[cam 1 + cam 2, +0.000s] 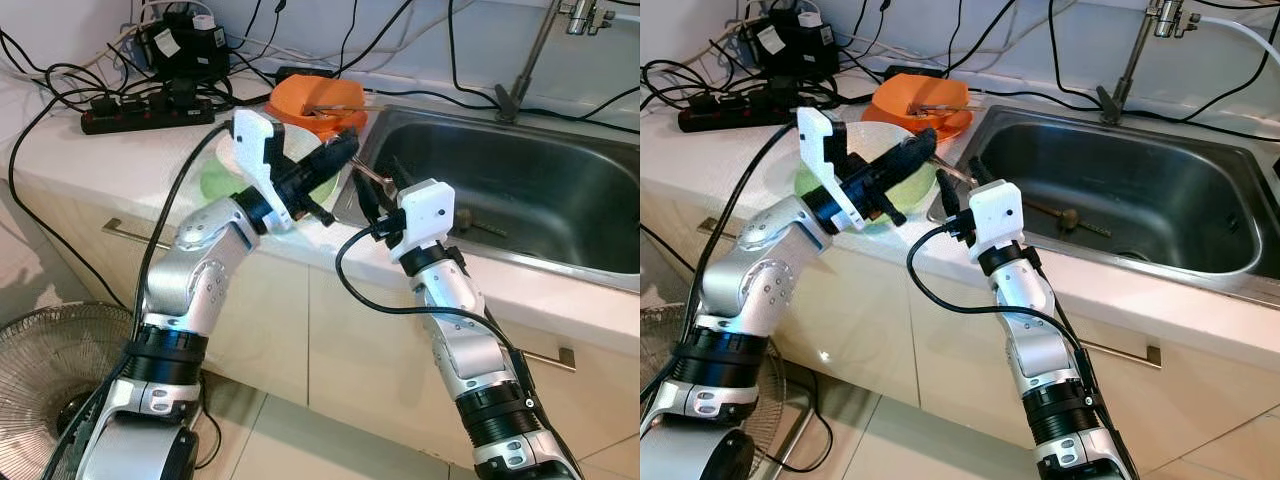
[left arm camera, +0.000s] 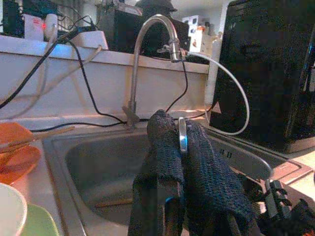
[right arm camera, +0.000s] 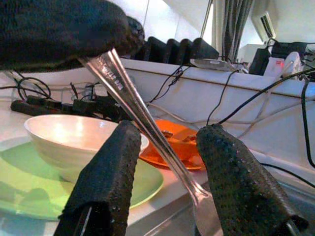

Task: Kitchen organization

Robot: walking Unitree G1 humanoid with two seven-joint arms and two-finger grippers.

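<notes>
sink (image 1: 560, 150), steel, set in desk (image 1: 70, 150); white bowl (image 3: 74, 135) on green plate (image 3: 29, 187) just beside its rim. left end effector (image 2: 179, 147) clenched on spoon (image 3: 142, 128) by that rim; right end effector (image 3: 165, 167) released, straddling the spoon. risk: handover misaligned, spoon drops into sink.

The white counter (image 1: 730, 150) (sink (image 1: 1120, 190) inset) bears a green plate (image 3: 142, 184), orange plate (image 1: 895, 100) and power strip (image 1: 145, 115).

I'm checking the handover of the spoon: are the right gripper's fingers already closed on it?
No. In the right wrist view the right gripper has its fingers spread either side of the spoon, which the left gripper pinches.
</notes>
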